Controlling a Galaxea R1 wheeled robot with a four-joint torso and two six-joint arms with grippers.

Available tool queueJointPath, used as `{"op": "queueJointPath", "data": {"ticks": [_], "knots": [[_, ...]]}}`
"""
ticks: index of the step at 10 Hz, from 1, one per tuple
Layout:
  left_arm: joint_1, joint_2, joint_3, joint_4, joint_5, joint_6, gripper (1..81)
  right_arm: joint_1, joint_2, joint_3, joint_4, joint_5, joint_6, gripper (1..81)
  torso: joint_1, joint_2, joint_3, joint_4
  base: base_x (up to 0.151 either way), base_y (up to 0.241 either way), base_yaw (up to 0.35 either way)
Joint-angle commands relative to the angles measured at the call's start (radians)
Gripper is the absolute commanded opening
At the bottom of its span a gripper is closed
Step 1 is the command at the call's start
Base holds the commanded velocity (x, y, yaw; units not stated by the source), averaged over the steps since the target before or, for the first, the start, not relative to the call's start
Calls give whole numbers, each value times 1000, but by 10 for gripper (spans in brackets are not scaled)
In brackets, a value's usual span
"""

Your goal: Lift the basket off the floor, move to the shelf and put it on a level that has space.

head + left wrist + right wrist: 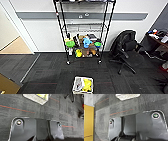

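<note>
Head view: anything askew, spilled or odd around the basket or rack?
Nothing stands out. The cream woven basket sits upright on the dark grey carpet, contents inside. The black-pole wire rack stands straight, its lower tier crowded but nothing fallen.

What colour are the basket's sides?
Cream-beige, speckled weave; the basket shows it best in the left wrist view.

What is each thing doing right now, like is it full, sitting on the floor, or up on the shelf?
basket: on the floor, not lifted, yellow and grey things inside.
shelf: upright by the wall, on small wheels.
middle level: looks bare.
low level: crowded with green bowls and a blue toy.
chair: unoccupied, right of the shelf.
</note>
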Motion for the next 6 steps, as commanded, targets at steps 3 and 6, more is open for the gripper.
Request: {"op": "queueJointPath", "data": {"ticks": [3,6], "knots": [[-39,-14,22,-2,49,1,811,47,-12,5,-4,-50,-4,811,0,0,0,0,125,0,0],[-39,-14,22,-2,50,1,811,46,-12,5,-4,-50,-7,811,0,0,0,0,119,0,0]]}}
